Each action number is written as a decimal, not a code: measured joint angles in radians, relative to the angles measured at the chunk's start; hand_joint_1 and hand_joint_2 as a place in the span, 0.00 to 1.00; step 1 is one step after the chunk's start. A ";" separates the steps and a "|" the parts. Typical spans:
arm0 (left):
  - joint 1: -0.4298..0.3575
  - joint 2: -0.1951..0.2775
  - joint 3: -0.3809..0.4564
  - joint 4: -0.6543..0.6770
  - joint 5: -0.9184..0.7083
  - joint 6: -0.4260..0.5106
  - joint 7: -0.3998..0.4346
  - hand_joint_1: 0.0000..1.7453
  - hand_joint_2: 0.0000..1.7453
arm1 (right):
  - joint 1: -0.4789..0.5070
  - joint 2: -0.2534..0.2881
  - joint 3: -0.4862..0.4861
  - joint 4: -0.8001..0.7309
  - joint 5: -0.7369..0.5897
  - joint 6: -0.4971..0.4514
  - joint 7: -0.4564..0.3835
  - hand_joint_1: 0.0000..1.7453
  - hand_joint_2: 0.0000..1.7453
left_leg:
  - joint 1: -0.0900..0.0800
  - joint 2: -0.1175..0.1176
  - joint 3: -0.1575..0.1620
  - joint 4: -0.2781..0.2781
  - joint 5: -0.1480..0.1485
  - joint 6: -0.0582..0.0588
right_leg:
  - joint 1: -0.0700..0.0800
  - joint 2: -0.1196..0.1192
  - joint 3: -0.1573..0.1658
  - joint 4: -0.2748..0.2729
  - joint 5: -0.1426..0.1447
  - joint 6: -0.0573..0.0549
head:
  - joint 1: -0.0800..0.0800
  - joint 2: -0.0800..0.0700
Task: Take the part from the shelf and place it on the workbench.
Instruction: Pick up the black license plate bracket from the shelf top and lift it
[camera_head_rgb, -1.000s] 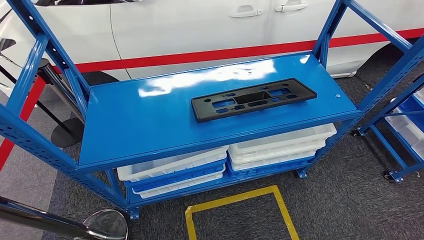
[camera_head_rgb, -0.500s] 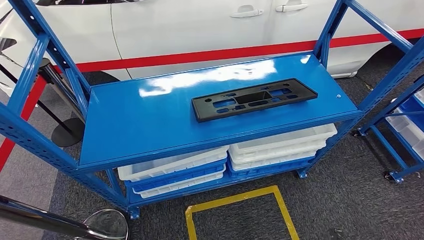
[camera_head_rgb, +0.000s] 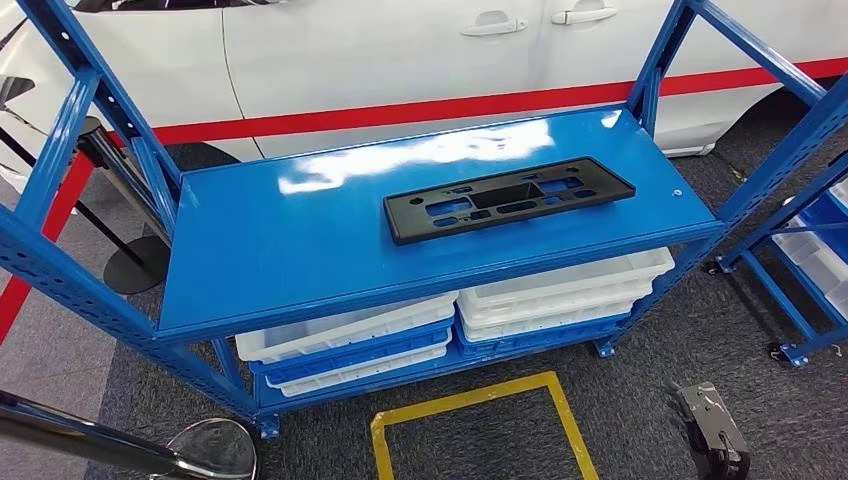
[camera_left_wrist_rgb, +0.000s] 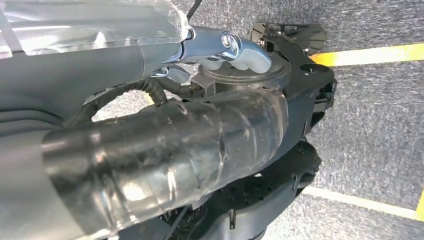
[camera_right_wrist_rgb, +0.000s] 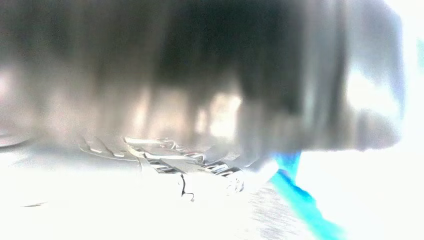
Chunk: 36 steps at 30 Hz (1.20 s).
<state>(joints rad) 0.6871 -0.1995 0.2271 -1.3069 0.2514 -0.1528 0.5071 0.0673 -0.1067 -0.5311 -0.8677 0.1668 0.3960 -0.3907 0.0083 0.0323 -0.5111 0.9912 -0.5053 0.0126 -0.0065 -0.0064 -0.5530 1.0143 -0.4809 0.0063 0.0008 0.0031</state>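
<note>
A metal post (camera_head_rgb: 70, 437) with a round chrome base (camera_head_rgb: 212, 448) crosses the bottom left corner of the head view, its near end cut off by the picture's edge. Beside it stands a blue shelf (camera_head_rgb: 260, 250) with slanted uprights. The part (camera_head_rgb: 508, 199), a long flat black plastic plate with cut-out holes, lies flat on the shelf's top board, right of centre, touched by nothing. Under the board, stacked white and blue trays (camera_head_rgb: 450, 320) sit partly hidden by its front edge. A yellow square outline (camera_head_rgb: 480, 425) is marked on the grey carpet in front. Behind the shelf, a white car (camera_head_rgb: 400, 50) is cut off at the top. At the bottom right, the right hand (camera_head_rgb: 712, 432) shows low above the carpet, dark and partly cut off; whether it is open or closed cannot be told, and the right wrist view is blurred and overexposed. The left hand's state cannot be told either.
</note>
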 joint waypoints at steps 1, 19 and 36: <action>0.007 -0.003 0.000 -0.011 0.001 0.000 0.001 0.00 0.00 | -0.002 -0.009 0.022 -0.026 -0.011 0.001 -0.009 0.00 1.00 | 0.000 0.000 0.000 0.000 0.000 0.000 | 0.000 0.000 0.000 0.000 0.000 0.000 | 0.000 0.000; 0.103 -0.021 -0.001 -0.162 0.041 0.005 0.005 0.00 0.00 | -0.184 -0.143 0.489 -0.299 0.000 -0.136 -0.087 0.00 1.00 | 0.000 -0.001 0.001 0.000 0.001 0.000 | 0.000 -0.001 0.001 0.000 0.000 0.000 | 0.000 0.000; 0.171 -0.021 -0.015 -0.270 0.079 0.026 0.007 0.00 0.00 | -0.391 -0.229 0.894 -0.375 0.124 -0.345 -0.105 0.00 1.00 | 0.000 -0.002 0.006 0.001 0.001 0.000 | 0.000 -0.003 0.002 0.000 0.000 0.000 | 0.000 0.000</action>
<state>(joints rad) 0.8580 -0.2201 0.2124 -1.5774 0.3304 -0.1265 0.5138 -0.3235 -0.3359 0.3631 -1.2431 0.2913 0.0513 -0.4953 0.0084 0.0306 -0.5049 0.9920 -0.5041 0.0124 -0.0060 -0.0093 -0.5513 1.0148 -0.4807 0.0062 0.0008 0.0031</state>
